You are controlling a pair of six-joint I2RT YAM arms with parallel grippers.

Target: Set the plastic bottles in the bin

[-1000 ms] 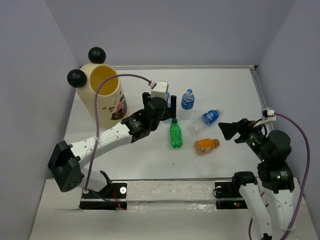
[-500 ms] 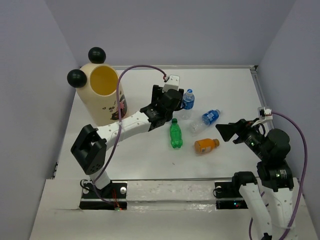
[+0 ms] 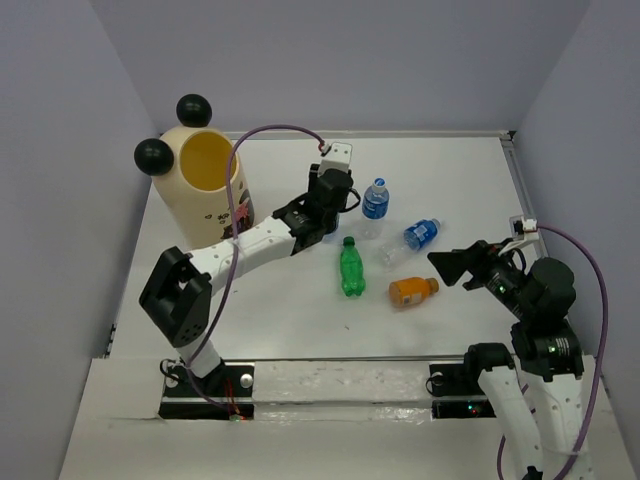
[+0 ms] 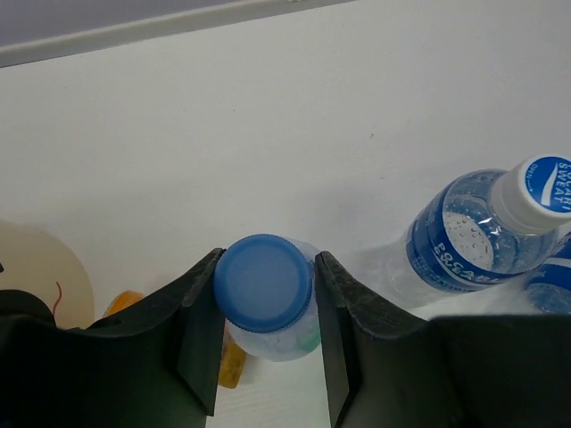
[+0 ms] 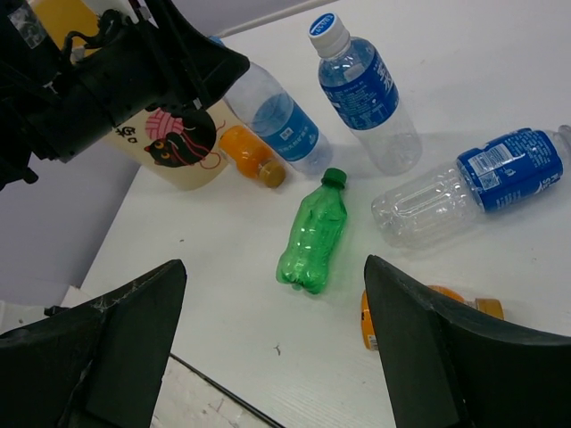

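The left end effector point(image 4: 266, 290) is clamped on the blue cap of a clear blue-labelled bottle point(image 5: 275, 118), a top grip, with the cream bin point(image 3: 195, 205) off to its left; its base seems to rest on the worktop point(image 3: 450, 180). The right end effector point(image 3: 440, 268) hovers spread wide near the orange bottle point(image 3: 412, 290)

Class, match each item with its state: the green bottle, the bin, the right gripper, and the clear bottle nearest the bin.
Items:
1. green bottle
2. bin
3. right gripper
4. clear bottle nearest the bin

States:
A. open, holding nothing
B. clamped at its cap by the left gripper
C. lying on its side
D. standing upright

Pairs: 1-C, 2-D, 3-A, 4-B
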